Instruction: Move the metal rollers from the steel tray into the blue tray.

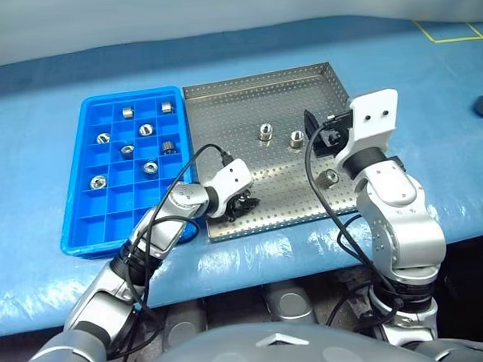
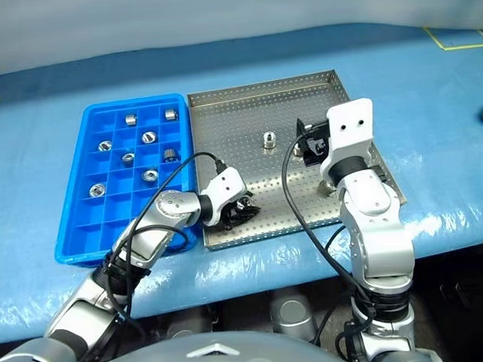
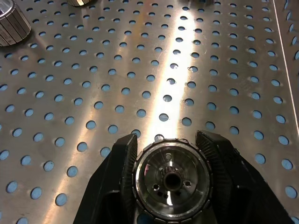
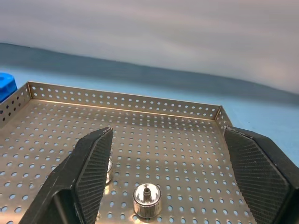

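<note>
**Metal rollers: 1 pinched at the steel tray's lower left, 3 loose, 8 in the blue tray**

The metal rollers were split between 2 trays on the blue-covered desk [image 1: 430, 100]. The steel tray [image 1: 222, 102] lay at the centre of the left eye frame, its left rim just beside the blue tray [image 1: 77, 228], which filled the centre left.

On the steel tray's perforated floor, 1 roller [image 1: 265, 133] stood near the middle of the frame, a second roller [image 1: 296, 138] just to its right, and a third roller [image 1: 329, 177] lower right, close beside the right arm. In the blue tray, 8 rollers sat in separate compartments, among them a top roller [image 1: 128, 112] in the upper row and a low roller [image 1: 97, 183] toward the tray's left edge; the lower rows of compartments held none.

The left gripper [image 1: 242, 203] reached down to the lower left part of the steel tray, near its front rim. In the left wrist view its jaws were closed on a held roller [image 3: 172, 181], with 1 ribbed black finger [image 3: 122, 163] pressed against each side of its knurled rim and the hollow end facing the camera, the tray floor just beyond it.

The right gripper [image 1: 318, 133] hung over the right part of the steel tray, above the floor. In the right wrist view its jaws were spread wide with nothing between them, and 2 rollers stood on the floor beyond.
</note>
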Robot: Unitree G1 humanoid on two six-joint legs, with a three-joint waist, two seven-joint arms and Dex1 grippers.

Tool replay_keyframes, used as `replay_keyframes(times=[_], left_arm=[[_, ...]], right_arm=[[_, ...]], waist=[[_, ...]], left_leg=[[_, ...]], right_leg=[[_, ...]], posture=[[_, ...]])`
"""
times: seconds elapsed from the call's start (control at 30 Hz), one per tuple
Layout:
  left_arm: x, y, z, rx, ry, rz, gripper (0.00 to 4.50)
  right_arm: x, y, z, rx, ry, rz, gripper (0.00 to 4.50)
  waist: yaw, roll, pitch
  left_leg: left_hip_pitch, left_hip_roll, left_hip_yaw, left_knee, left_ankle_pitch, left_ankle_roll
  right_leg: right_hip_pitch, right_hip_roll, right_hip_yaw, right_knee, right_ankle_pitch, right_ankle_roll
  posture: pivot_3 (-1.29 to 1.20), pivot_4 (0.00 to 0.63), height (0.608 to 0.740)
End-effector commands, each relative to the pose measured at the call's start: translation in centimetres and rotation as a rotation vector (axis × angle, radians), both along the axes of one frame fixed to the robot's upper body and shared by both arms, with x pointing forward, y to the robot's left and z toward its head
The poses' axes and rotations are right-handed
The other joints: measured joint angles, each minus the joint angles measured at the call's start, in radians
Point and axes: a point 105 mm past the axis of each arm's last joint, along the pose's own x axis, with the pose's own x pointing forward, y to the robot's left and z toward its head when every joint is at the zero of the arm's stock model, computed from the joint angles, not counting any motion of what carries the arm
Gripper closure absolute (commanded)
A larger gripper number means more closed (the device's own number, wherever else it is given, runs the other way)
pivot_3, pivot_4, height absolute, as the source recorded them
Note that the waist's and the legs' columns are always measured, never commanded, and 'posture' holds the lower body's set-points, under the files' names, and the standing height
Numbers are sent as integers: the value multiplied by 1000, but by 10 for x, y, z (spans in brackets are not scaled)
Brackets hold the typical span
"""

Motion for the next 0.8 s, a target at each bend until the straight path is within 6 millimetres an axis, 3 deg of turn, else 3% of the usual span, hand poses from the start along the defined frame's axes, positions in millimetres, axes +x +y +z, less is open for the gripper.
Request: replay_keyframes(times=[0.03, 0.1, 0.2, 0.27, 0.37, 0.57, 0.8], left_arm=[[12, 5, 44, -173, -63, 52, 2785], [27, 27, 69, -252, -116, 165, 2785], [42, 84, 95, -235, -221, 386, 2785], [38, 120, 102, -155, -273, 504, 2785], [18, 158, 105, -29, -297, 594, 2785], [-39, 167, 94, 73, -205, 563, 2785], [-59, 200, 76, 168, -142, 733, 2785]], right_arm=[[2, 11, 6, 2, -30, 47, 508], [3, 22, -8, -11, 23, 104, 508], [5, 30, -27, -22, 92, 145, 508], [7, 32, -35, -25, 120, 158, 508], [9, 37, -43, -30, 153, 192, 508], [15, 57, -54, -32, 200, 285, 508], [21, 68, -54, -24, 196, 329, 508]], waist=[[2, 0, 0], [3, 0, 0], [8, 0, 0], [13, 0, 0], [32, 0, 1], [124, -3, 3], [184, -4, 3]], left_leg=[[0, 0, 0, 0, 0, 0], [0, 0, 0, 0, 0, 0], [0, 1, 0, 0, 0, 0], [1, 2, 0, -1, 0, 0], [1, 2, 0, -3, 0, 0], [-1, 1, -1, -3, -1, 1], [0, 1, -2, -3, -1, 0]], right_leg=[[0, 0, 0, 0, 0, 0], [0, 0, 0, 0, 0, 0], [-1, 1, 0, 0, 0, 0], [-1, 2, 0, 1, 0, 0], [-1, 2, 1, 0, -1, -2], [-1, -1, -2, -3, -1, -3], [0, -2, -6, -3, -2, -4]], posture=[[-211, 150, 740], [-164, 150, 740], [-119, 150, 740], [-79, 150, 740], [-20, 150, 740], [84, 150, 740], [145, 150, 740]])
